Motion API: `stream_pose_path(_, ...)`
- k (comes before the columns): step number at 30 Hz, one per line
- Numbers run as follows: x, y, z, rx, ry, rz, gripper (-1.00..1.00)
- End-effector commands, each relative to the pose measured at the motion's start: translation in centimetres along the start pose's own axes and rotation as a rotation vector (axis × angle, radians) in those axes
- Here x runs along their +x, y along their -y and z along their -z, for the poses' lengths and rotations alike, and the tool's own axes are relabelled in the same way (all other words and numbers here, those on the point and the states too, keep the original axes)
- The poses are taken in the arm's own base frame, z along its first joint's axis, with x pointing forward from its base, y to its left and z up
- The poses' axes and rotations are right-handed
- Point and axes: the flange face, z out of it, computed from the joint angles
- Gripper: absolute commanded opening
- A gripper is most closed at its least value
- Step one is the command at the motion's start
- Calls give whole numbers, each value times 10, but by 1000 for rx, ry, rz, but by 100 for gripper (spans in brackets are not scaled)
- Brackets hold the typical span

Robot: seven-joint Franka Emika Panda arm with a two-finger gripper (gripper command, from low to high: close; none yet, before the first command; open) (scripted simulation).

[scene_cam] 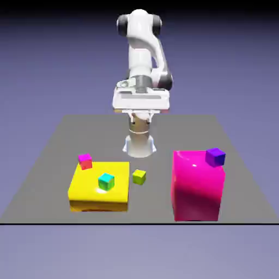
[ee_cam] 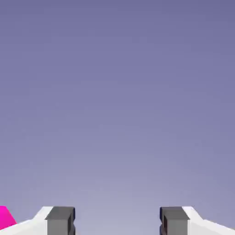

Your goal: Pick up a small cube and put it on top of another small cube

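The gripper (scene_cam: 141,121) is open and holds nothing. In the exterior view it hangs high in front of the base of the white arm (scene_cam: 140,60), its two fingers apart and pointing down, well away from all the cubes.

The lime cube (scene_cam: 139,176) sits on the grey counter (scene_cam: 152,210), between the yellow block (scene_cam: 99,185) and the pink block (scene_cam: 196,188). It is just beside the yellow block and well apart from the pink one, turned slightly so that one edge faces forward.

The yellow block is low and wide, on the exterior view's left. The teal cube (scene_cam: 106,182) rests on its top, turned at an angle. The magenta cube (scene_cam: 85,162) shows at the block's far left corner; whether it is on the block or behind it, I cannot tell.

The pink block is taller and stands on the exterior view's right. The purple cube (scene_cam: 215,157) shows at its upper right corner; its exact contact with the block is unclear.

The hand view shows the two grey fingertips (ee_cam: 61,221) wide apart, only the backdrop (ee_cam: 117,114) between them, and a bit of pink at the lower left edge.
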Motion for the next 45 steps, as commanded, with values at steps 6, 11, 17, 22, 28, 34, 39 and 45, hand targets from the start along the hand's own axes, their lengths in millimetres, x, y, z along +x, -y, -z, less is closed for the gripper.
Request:
stream_pose_path(6, -94, -30, -86, -279, 361, 469, 0)
stream_pose_path(11, -174, -75, -127, -458, 682, 863, 0)
stream_pose_path(17, -218, -112, -149, -536, 851, 1075, 0)
stream_pose_path(22, -235, -140, -176, -534, 852, 1075, 0)
stream_pose_path(28, -232, -135, -172, -535, 851, 1075, -100)
stream_pose_path(34, -213, -104, -138, -532, 855, 1074, -100)
stream_pose_path(39, -212, -101, -139, -635, 862, 938, -100)
stream_pose_path(45, -182, -99, -143, -857, 847, 499, -100)
